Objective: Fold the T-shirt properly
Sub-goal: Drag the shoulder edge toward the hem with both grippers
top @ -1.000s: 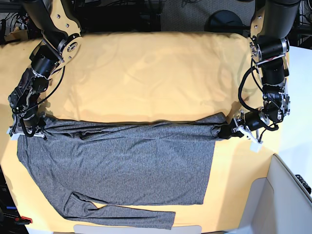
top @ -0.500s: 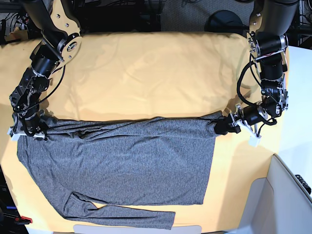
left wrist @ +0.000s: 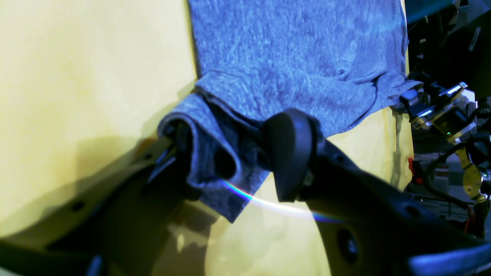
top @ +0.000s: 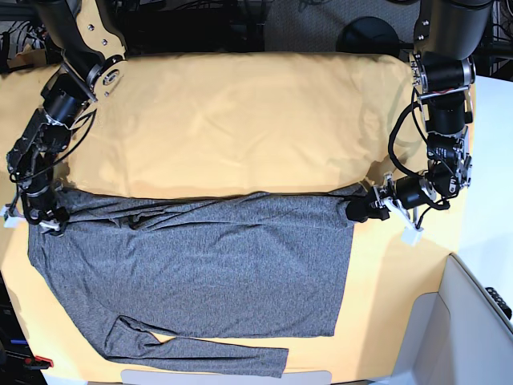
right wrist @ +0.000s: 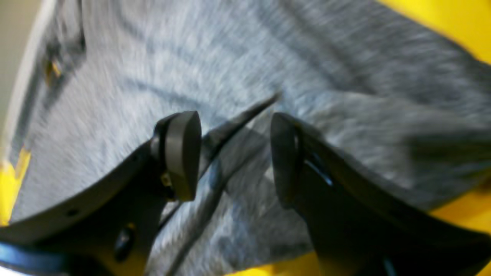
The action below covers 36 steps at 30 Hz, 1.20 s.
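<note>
The dark grey T-shirt [top: 200, 273] lies flat on the yellow-orange table cloth [top: 240, 120], its upper edge folded over and one long sleeve [top: 200, 353] along the bottom. My left gripper [top: 362, 211] is at the shirt's upper right corner. In the left wrist view its jaws [left wrist: 234, 153] stand open, with a loose bunch of shirt [left wrist: 299, 50] lying between them and draped against one finger [left wrist: 180, 153]. My right gripper [top: 42, 218] is at the upper left corner. It is open [right wrist: 234, 153] just above the fabric [right wrist: 115, 69], and nothing is pinched.
A white surface [top: 473, 321] borders the table at the lower right. Dark equipment and cables sit behind the table's far edge [top: 240, 54]. In the left wrist view the other arm [left wrist: 441, 111] shows at the shirt's far end.
Both grippers have opened and let go of the shirt's upper corners. The left gripper has drifted slightly left and the right arm has pulled back a little. The shirt's top edge lies slack.
</note>
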### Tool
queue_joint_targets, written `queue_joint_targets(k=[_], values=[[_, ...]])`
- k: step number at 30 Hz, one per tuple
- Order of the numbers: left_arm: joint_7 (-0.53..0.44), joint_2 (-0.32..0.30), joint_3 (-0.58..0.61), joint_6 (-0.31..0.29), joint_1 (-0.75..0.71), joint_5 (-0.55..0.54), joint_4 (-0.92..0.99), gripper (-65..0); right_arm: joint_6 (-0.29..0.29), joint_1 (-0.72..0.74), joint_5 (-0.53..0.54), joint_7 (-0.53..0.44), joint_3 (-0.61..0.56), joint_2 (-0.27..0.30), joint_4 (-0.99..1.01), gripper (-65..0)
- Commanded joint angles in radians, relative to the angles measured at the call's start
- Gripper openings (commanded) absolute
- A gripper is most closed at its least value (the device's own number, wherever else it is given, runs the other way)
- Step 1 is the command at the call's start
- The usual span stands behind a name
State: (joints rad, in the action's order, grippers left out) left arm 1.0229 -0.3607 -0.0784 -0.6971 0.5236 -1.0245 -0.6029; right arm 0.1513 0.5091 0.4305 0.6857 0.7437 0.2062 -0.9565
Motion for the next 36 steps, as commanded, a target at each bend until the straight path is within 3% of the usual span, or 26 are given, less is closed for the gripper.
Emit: queue_joint_targets(k=[1,6,11,15,17,21,36], values=[[0.015,-0.010,0.004,-0.001,0.019,0.009,-0.010,-38.3,0.011,0.033,0.054,-0.019,-0.002,0.032,-0.023,-35.4],[0.015,-0.010,0.002,-0.001,0.014,0.009,-0.010,-38.3,0.009,0.013,0.241,-0.019,-0.002,0.054,-0.025,-35.4],[0.015,-0.010,0.002,-0.001,0.011,0.009,-0.010,-38.3,0.000,-0.119,0.439,-0.025,0.000,0.048,-0.095,-35.4],[0.015,-0.010,0.002,-0.001,0.011,0.009,-0.010,-38.3,-0.144,-0.260,0.561,-0.030,0.000,0.017,-0.295,-35.4],[0.015,-0.011,0.002,-0.001,0.011,0.009,-0.010,-38.3,-0.206,-0.327,0.584,-0.060,0.000,0.003,-0.401,-35.4],[0.015,-0.011,0.004,-0.001,0.010,0.009,-0.010,-38.3,-0.224,-0.398,0.588,-0.119,0.000,-0.001,-0.487,-35.4],[0.015,-0.011,0.004,-0.001,-0.006,0.009,-0.010,-38.3,-0.218,-0.238,0.601,-0.142,0.009,0.003,-0.118,-35.3]])
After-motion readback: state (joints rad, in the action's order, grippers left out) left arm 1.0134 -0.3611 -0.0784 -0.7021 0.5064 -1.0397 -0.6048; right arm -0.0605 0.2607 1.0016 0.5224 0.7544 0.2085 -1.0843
